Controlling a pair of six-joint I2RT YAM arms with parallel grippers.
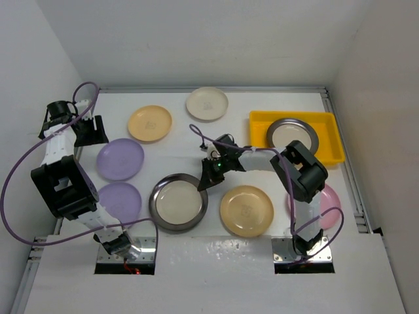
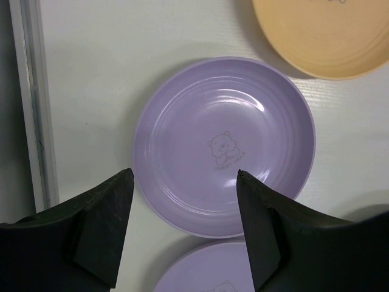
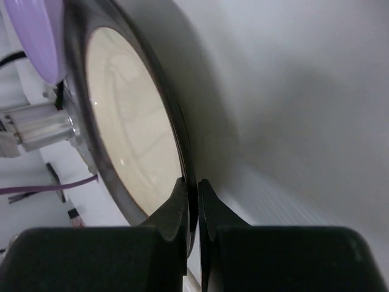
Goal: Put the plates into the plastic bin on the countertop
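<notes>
At the far left, the left gripper (image 1: 90, 131) hangs released, jaws spread, above the far lavender plate (image 1: 120, 159). Only the left wrist view shows that plate's bear print between the fingers (image 2: 103, 225), with the near lavender plate (image 2: 213, 274) and a peach plate (image 2: 328, 30) at the frame edges. At centre, the right gripper (image 1: 207, 175) is clenched on the far-right rim of a steel plate (image 1: 179, 201) on the countertop (image 1: 183, 147), a pinch the right wrist view alone confirms. At the far right, the plastic bin (image 1: 330, 140) holds a second steel plate (image 1: 292, 134), while the cream plate (image 1: 207, 103) and pink plate (image 1: 332, 199) lie outside it.
</notes>
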